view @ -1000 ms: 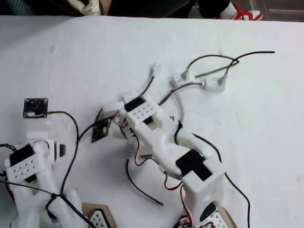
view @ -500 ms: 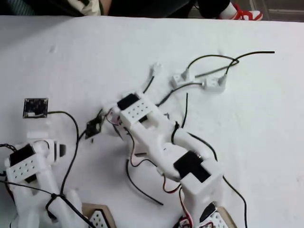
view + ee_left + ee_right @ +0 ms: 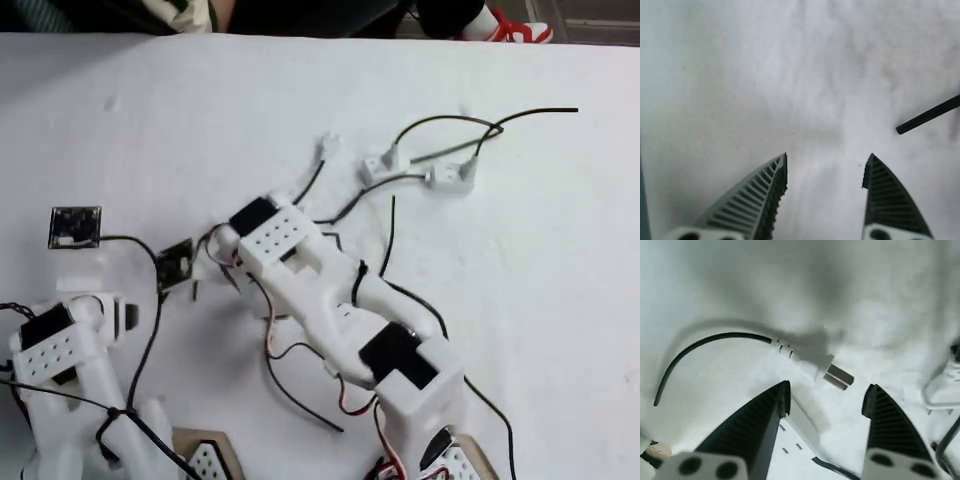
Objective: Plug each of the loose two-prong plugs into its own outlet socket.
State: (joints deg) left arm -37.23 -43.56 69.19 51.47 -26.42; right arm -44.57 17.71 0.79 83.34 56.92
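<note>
The right gripper (image 3: pixel 827 386) stands wide open above the white table (image 3: pixel 740 280), nothing between its fingers (image 3: pixel 757 425). Just ahead of its fingertips lies a loose white two-prong plug (image 3: pixel 817 362), flat on the table, its two metal prongs pointing toward the gap between the jaws and slightly toward one finger. The plug's black cord (image 3: pixel 705 342) runs away from the gripper and curls round to a free end off to the side. Between the fingers, closer to the wrist, lies a white block with small slots (image 3: pixel 797 432) with a dark cord leaving it; I cannot tell whether it is a socket or another plug. In the high view the right arm (image 3: pixel 330 290) reaches across the middle of the table. Beyond its end lies another white plug (image 3: pixel 328 145) on a black cord, and farther out to the side are two white fittings (image 3: pixel 385 160) (image 3: pixel 450 175) with cords attached; whether anything is seated in them cannot be told. The left gripper (image 3: pixel 827 155) is also spread wide and holds nothing, hanging over bare table, with the end of a black cord (image 3: pixel 927 115) lying ahead of one fingertip. The left arm (image 3: pixel 60 350) sits folded, well apart from the plugs.
</note>
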